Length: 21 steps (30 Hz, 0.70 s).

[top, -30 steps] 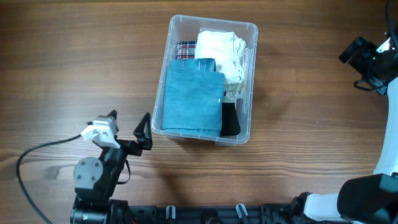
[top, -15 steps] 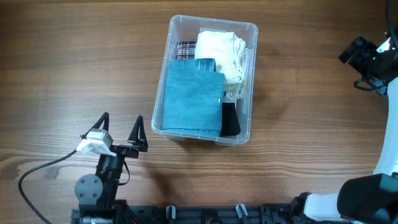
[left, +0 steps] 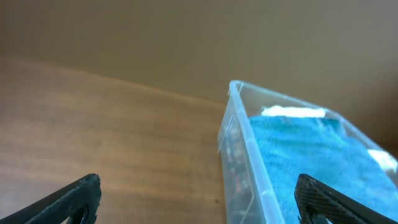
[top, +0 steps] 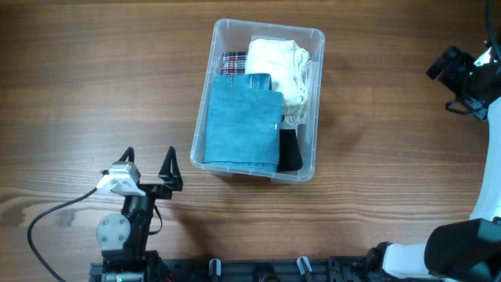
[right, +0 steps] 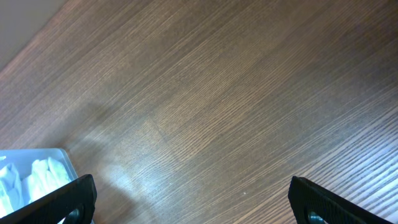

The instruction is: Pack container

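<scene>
1. The left pincer (top: 149, 153) is spread wide and pinches nothing. Its two dark fingers (left: 74, 198) show at the lower corners of the left wrist view.
2. Compared with one second ago, this pincer has drawn back from the container (top: 203, 106) and has turned. Then its fingers pointed forward and slightly to the right; now they point straighter forward, roughly along the container's left wall.
3. Since half a second ago it has moved only a little.
4. The container now stands ahead of the left pincer and to its right, apart from it, on the wooden table (top: 94, 78).
5. In the container lie a blue towel (top: 241, 125) on top, a white cloth (top: 278, 63) and a checked cloth (top: 233, 63) beyond it, and a black item (top: 290, 150) at the towel's right side. None of these has changed.
6. The right pincer (right: 189, 190) is also spread wide and empty. It is in the same place as before, with the container well apart on its left. Only one corner of the container shows, low at the left edge of its wrist view.
7. A black cable (top: 55, 211) loops behind the left pincer, and its curve has shifted slightly.
</scene>
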Motion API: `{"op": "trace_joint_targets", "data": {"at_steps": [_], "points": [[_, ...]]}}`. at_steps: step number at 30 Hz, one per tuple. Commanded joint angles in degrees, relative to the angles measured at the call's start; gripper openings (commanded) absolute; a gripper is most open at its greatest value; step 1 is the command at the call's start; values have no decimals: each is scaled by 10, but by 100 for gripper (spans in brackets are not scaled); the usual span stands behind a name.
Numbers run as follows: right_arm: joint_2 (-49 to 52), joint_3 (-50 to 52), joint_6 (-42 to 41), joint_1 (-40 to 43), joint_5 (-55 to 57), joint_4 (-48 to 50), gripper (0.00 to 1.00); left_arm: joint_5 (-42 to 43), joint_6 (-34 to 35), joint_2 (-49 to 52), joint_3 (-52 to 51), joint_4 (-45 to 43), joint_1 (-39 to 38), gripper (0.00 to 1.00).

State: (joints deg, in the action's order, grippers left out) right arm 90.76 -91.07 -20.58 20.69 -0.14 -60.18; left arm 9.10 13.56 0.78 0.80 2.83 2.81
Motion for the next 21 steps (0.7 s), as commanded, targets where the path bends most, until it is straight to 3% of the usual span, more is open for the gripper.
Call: {"op": "trace_joint_targets", "data": {"at_steps": [1, 4, 21], "points": [[3, -7, -5, 1, 2, 2, 100, 3, -24, -7, -4, 7, 5, 100], [3, -7, -5, 1, 2, 2, 100, 3, -58, -7, -4, 7, 5, 100], [3, -7, -5, 1, 2, 2, 100, 3, -59, -6, -4, 7, 5, 100]]}}
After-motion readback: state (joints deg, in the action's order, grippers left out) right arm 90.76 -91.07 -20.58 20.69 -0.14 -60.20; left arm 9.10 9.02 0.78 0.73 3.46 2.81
